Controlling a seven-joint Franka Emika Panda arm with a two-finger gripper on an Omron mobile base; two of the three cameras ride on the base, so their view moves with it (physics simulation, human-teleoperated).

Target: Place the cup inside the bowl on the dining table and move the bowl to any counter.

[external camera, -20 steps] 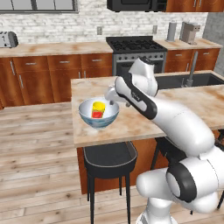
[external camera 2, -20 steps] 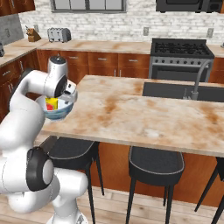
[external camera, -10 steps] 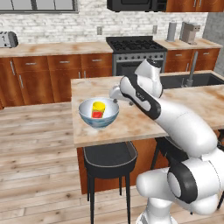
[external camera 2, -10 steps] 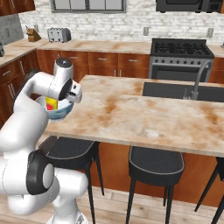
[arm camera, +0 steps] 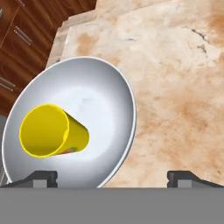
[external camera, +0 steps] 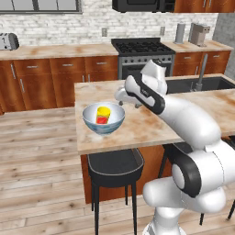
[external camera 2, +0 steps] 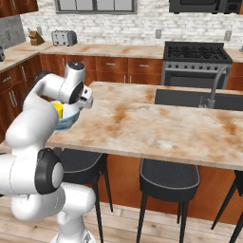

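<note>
Since the cup already stands inside the bowl, we judge the first half of the task done. Going left to right in the left base view, we find the long surface with its drawers against the back wall, then the bowl near the left end of the island surface, then our gripper just beside the bowl's right rim and a little above it.

In the hand view the cup sits in the left part of the white bowl, its yellow mouth turned toward the camera and a trace of red low on its side. The two fingertips rise wide apart at the bottom, one over the bowl's near edge and one over the bare stone to its right, and nothing lies between them. So the gripper is spread and holds nothing, and we cannot tell whether it touches the rim.

In the right base view the bowl shows partly behind the arm, with a bit of the cup above its edge, and the gripper close over it.

What is left, as we read it, is the second half: taking hold of the bowl, most likely by its rim, lifting it with the cup inside, and carrying it to a counter. The bowl is not yet off the island.
</note>
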